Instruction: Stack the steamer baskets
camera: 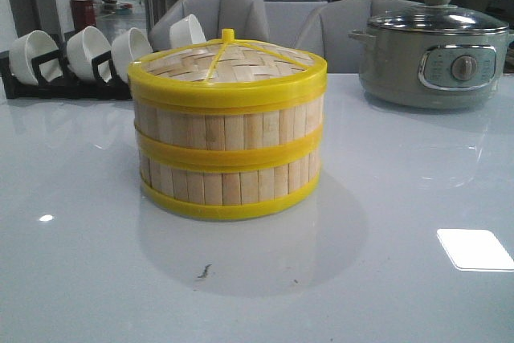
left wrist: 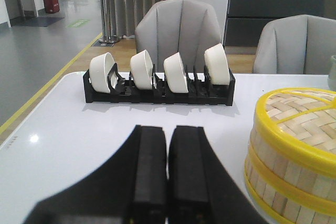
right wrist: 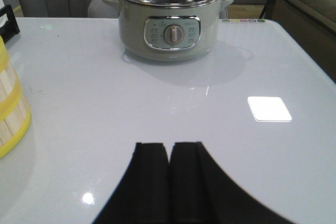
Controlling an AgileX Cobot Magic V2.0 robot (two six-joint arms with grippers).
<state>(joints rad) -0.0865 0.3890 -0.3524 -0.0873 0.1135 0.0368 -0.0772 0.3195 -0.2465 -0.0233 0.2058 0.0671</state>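
Risk looked slight: two slatted pale-bamboo, yellow-rimmed steamer baskets (camera: 228, 158) sat stacked under a woven yellow-rimmed lid (camera: 228, 66). Left gripper (left wrist: 168, 169) and right gripper (right wrist: 169, 174) were closed, empty; a careless sweep could shove the stack.

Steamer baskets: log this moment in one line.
two bamboo-slat yellow-rimmed steamer baskets: stacked, woven lid on | left pincer: shut, empty | right pincer: shut, empty

Bamboo-slat steamer baskets (camera: 227, 150); glossy table (camera: 361, 271)

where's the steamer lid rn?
The lid sits atop the two stacked steamer baskets at table centre in the front view, between the bowl rack back-left and the electric pot back-right.
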